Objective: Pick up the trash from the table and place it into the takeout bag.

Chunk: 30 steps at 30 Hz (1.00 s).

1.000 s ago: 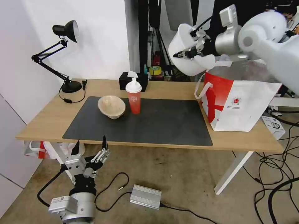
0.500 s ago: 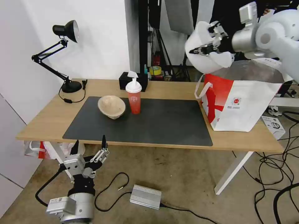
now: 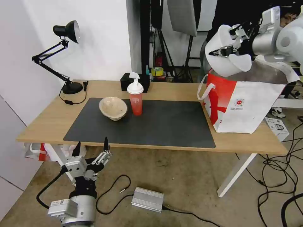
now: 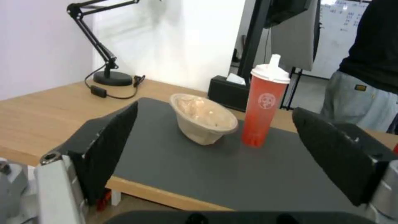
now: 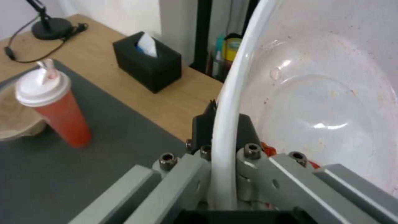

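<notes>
The right gripper (image 3: 228, 50) pinches the rim of the white bowl (image 3: 225, 60), tilted above the takeout bag (image 3: 243, 104) (left gripper (image 3: 91, 148) waits wide in front of the table (image 3: 176, 90)), so this thin grip may slip and scraps could fall outside

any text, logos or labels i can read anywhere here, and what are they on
None can be read.
takeout bag: a small round red logo with a line of print under it, too small to read.
red cup: a round white emblem, blurred, no letters legible.
Whiteboard behind the person in the left wrist view: faint writing, unreadable.
Small white box on the floor by the table: dark markings, too small.
</notes>
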Available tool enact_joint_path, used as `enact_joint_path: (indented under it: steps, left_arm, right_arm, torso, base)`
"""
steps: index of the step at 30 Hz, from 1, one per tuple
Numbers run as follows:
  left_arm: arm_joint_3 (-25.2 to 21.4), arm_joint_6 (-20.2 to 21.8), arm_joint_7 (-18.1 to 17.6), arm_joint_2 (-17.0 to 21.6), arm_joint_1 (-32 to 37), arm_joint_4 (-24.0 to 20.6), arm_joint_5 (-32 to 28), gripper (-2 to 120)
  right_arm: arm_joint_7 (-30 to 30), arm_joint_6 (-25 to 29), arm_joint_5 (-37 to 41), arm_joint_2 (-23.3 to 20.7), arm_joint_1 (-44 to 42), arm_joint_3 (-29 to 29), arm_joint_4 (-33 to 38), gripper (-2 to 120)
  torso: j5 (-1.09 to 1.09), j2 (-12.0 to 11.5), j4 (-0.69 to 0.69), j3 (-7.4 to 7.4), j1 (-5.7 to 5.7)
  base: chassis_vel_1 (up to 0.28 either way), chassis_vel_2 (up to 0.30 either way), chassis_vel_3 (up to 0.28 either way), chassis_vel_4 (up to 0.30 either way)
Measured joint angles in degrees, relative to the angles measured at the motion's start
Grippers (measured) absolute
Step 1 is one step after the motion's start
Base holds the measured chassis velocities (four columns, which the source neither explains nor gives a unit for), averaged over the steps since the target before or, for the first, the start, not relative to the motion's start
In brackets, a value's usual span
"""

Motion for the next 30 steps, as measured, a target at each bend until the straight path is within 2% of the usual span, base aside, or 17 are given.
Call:
enact_joint_path:
  steps: [18, 30]
  left_arm:
    - [0.46, -0.03, -0.21, 0.44, -0.03, 0.47, -0.1, 100]
    - [0.08, -0.04, -0.35, 0.44, 0.11, 0.57, -0.45, 100]
  right_arm:
    - [-0.19, 0.04, -2.0, -3.37, -7.91, 5.84, 0.21, 0]
    - [-0.15, 0.04, -3.44, -3.84, -13.61, 10.35, 1.51, 0]
  torso:
    - [0.0, 0.0, 0.0, 0.0, 0.0]
    - [0.0, 0.0, -0.01, 0.0, 0.0]
  base:
    - [0.0, 0.0, 0.0, 0.0]
    - [0.0, 0.0, 0.0, 0.0]
